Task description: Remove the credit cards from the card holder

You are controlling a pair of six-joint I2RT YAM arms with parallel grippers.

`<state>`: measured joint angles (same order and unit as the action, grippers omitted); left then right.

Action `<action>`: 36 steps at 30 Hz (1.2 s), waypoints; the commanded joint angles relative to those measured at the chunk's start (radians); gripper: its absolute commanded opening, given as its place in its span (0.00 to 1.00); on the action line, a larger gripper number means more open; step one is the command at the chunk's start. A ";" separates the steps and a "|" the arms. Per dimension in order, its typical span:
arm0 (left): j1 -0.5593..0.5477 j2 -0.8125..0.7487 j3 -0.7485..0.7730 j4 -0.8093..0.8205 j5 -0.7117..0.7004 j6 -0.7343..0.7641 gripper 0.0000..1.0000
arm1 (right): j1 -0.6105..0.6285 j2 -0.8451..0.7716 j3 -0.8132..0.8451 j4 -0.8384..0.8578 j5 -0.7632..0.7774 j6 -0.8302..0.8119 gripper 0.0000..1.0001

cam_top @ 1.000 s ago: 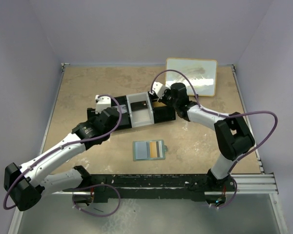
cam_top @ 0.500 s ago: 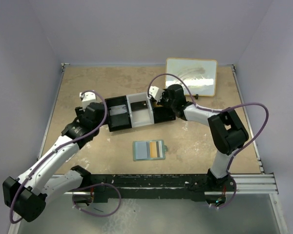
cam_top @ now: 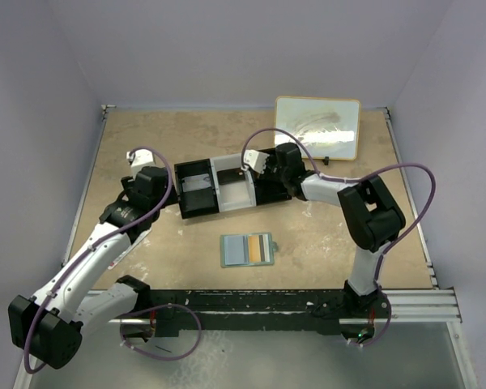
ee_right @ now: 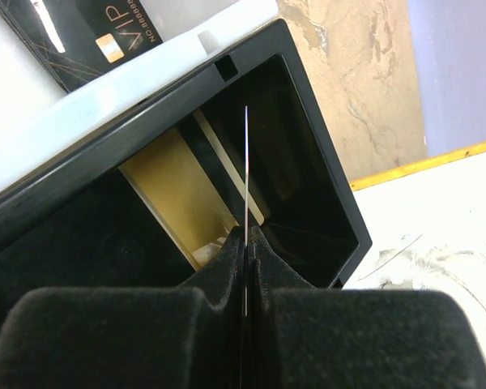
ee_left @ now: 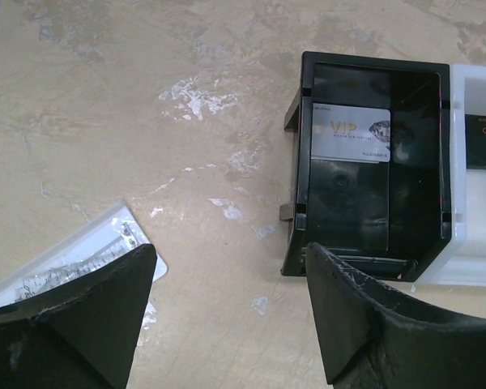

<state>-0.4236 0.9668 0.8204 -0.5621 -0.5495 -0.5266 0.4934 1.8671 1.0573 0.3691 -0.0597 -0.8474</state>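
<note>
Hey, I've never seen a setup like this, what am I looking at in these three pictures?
A robot's left arm and right arm are bolted at a table's near edge. The wide picture looks down from above; the other two come from wrist cameras. On the table lie an open wallet, a three-part tray and a white board. The tray holds a silver card, a dark card and a gold card. The left tool is open and empty. The right tool is shut on a thin card, seen edge-on, above the gold card's compartment.
</note>
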 commanded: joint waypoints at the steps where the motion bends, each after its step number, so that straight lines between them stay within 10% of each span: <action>1: 0.006 0.000 0.008 0.033 0.027 0.031 0.72 | -0.003 0.018 0.063 0.026 -0.011 -0.037 0.01; 36: 0.006 0.038 0.013 0.031 0.080 0.056 0.72 | -0.003 0.024 0.072 -0.025 -0.011 -0.030 0.33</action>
<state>-0.4229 1.0016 0.8207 -0.5621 -0.4774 -0.4862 0.4923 1.9240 1.0870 0.3401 -0.0525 -0.8864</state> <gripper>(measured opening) 0.717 0.323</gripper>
